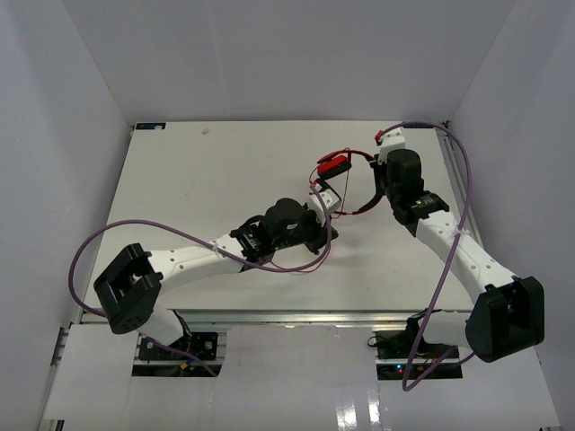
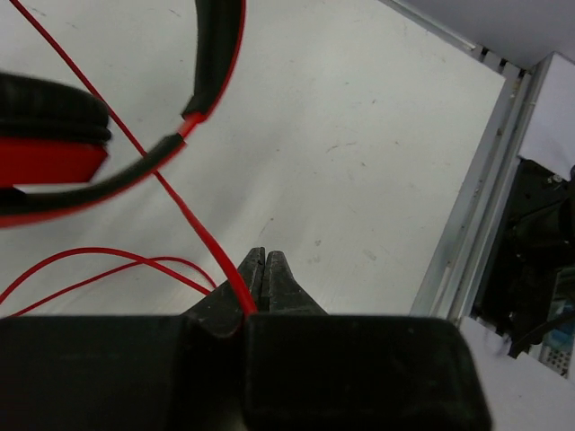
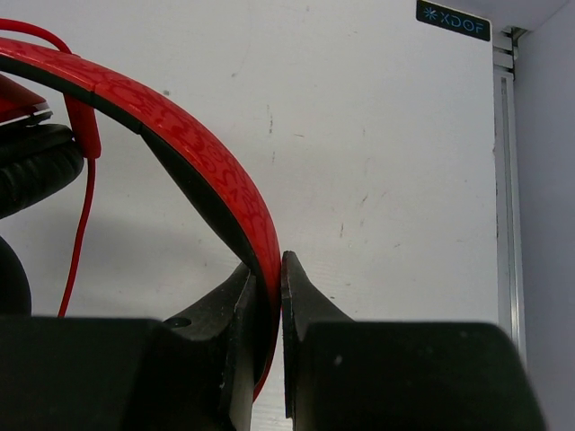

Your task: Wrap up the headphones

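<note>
The red headphones (image 1: 334, 166) are held up at the back right of the table, between both arms. My right gripper (image 3: 268, 265) is shut on the red and black headband (image 3: 180, 135); a black-padded earcup (image 3: 36, 171) and the thin red cable (image 3: 81, 233) hang to its left. In the top view this gripper (image 1: 386, 177) is at the headband's right side. My left gripper (image 2: 266, 256) is shut on the red cable (image 2: 180, 202), which runs up past the headband (image 2: 220, 54) and an earcup (image 2: 45, 148). In the top view the left gripper (image 1: 325, 199) is just below the earcup.
Loose cable loops (image 2: 108, 265) hang above the white table (image 1: 216, 180). A metal rail (image 2: 476, 224) marks the table's edge. Purple robot cables (image 1: 463, 180) run along the right side. White walls enclose the table, with an XDOF label (image 3: 453, 20) at a back corner.
</note>
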Tool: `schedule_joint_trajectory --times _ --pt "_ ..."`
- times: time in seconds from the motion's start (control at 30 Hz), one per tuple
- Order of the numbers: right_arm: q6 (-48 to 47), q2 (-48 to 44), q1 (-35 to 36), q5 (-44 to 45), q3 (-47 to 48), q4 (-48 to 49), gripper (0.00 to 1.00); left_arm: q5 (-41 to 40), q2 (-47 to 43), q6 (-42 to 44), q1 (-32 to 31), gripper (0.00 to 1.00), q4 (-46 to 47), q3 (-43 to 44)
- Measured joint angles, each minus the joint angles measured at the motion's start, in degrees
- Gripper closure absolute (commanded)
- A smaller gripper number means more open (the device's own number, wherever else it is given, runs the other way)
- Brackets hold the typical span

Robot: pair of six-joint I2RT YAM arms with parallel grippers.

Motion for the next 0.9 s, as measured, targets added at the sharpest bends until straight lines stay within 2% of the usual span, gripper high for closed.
schedule_joint_trajectory --times 0.27,0.43,0.7,0.9 --pt "-10.7 -4.2 1.9 -5.0 -3.5 1.2 0.92 -4.5 0.0 10.5 0.1 0.93 -15.1 8.0" --pt "-18.1 -5.8 2.0 -9.7 -3.6 1.2 0.92 -7.1 -0.2 15.4 0.3 0.92 -21.4 11.2" --pt "-27.4 -6.0 2.4 -17.4 -3.5 -1.8 0.92 -10.4 -0.8 19.9 0.3 0.95 -28.6 13.2" --pt "-30.2 -5.9 2.9 -22.2 -3.5 -4.9 0.92 -13.4 -2.4 22.2 0.3 0.88 -30.9 13.2"
